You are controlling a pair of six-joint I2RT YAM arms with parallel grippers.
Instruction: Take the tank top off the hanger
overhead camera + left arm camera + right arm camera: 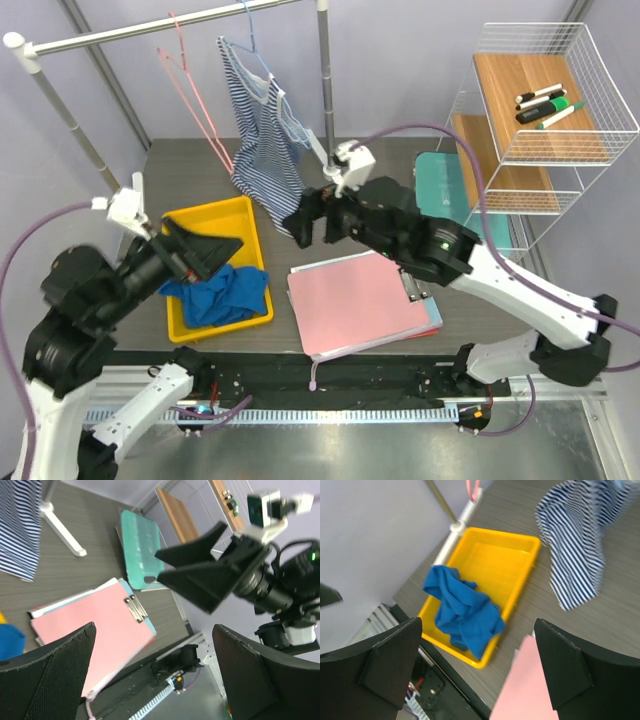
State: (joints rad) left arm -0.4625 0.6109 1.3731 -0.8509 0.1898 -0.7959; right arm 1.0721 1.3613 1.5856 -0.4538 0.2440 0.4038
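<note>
**Tank top on hanger; both jaws spread, empty**

Top view: the blue-and-white striped tank top (262, 130) hangs on a pale blue wire hanger (250, 38) from the silver rail (150, 30). Its hem reaches the dark desk (190, 165). The right jaws sit just beside the hem's right edge; contact unclear. The left jaws are over the yellow plastic tray (248, 215), apart from the top.

Left wrist view: left jaws wide apart, nothing between them. Tank top (20, 525) at the upper-left edge, pink clipboard (100, 625) below.

Right wrist view: right jaws wide apart, holding nothing. Tank top (580, 545) at upper right, beyond the jaws. Crumpled blue cloth (462, 610) in the tray.
</note>
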